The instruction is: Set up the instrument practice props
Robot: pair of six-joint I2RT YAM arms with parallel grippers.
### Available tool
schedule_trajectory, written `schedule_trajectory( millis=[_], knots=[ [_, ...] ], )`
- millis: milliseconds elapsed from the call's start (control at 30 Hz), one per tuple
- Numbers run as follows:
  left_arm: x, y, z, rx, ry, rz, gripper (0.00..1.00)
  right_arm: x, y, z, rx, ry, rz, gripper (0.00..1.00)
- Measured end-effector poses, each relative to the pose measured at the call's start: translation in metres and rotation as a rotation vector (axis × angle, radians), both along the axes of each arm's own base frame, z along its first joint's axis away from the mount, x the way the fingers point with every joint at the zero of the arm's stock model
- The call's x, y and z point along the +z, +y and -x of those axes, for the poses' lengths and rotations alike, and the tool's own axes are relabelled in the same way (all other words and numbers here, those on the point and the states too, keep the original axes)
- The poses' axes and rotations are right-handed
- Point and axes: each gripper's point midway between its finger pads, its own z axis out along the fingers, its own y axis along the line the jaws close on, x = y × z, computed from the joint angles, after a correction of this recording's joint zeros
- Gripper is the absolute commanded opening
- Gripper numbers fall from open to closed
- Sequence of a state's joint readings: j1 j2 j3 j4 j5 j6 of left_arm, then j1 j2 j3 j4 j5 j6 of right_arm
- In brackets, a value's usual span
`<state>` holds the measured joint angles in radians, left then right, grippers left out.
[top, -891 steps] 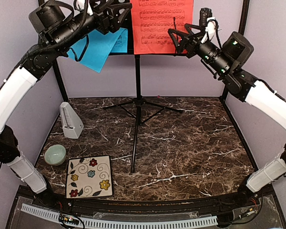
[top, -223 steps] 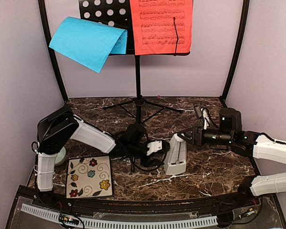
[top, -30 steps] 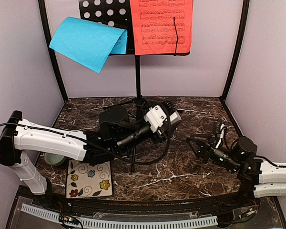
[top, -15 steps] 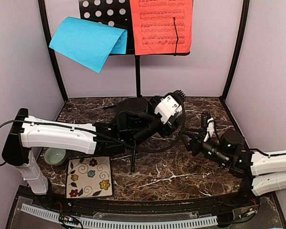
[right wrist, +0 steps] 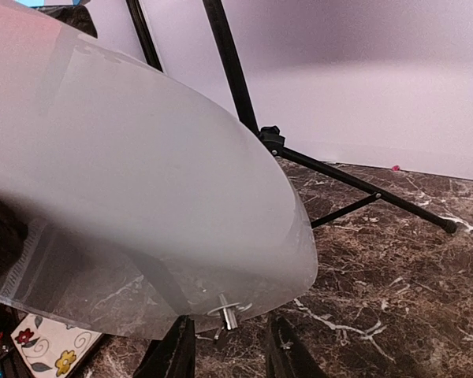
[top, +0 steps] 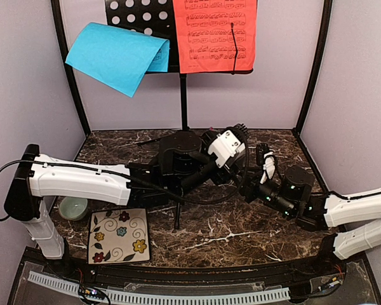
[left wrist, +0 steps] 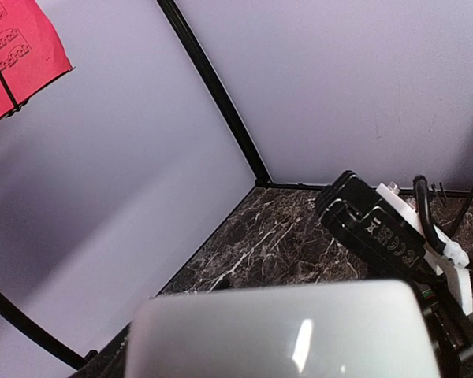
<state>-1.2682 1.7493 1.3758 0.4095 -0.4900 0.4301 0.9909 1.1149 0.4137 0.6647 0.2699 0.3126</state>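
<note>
Metronome held between both arms
My left end effector (top: pixel 232 152) clamps the metronome (left wrist: pixel 284 331); the right end effector (right wrist: pixel 225 358), jaws apart, sits just beside it. Risk: an off-centre pinch on the smooth casing drops it onto the tabletop (top: pixel 260 222).

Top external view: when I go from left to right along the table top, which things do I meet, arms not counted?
In order: pale green bowl → floral tile → near leg of the music stand. The metronome does not show clearly in this view, so I leave it out.
</note>
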Motion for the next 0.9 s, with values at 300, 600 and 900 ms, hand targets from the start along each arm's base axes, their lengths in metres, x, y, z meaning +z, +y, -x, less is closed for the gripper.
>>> schedule_trajectory(
  millis=[300,600,900],
  knots=[
    [0.000,-0.002,0.002,-0.014,0.009,0.009,0.01,-0.004,-0.002,-0.002,-0.018,-0.005,0.028,0.21],
    [0.001,-0.004,0.004,-0.037,0.014,0.024,0.01,-0.007,0.000,-0.001,-0.012,-0.002,0.038,0.01],
    [0.007,0.005,0.013,-0.079,0.000,0.077,0.01,0.002,-0.001,0.005,0.009,-0.003,0.010,0.00]
  ],
)
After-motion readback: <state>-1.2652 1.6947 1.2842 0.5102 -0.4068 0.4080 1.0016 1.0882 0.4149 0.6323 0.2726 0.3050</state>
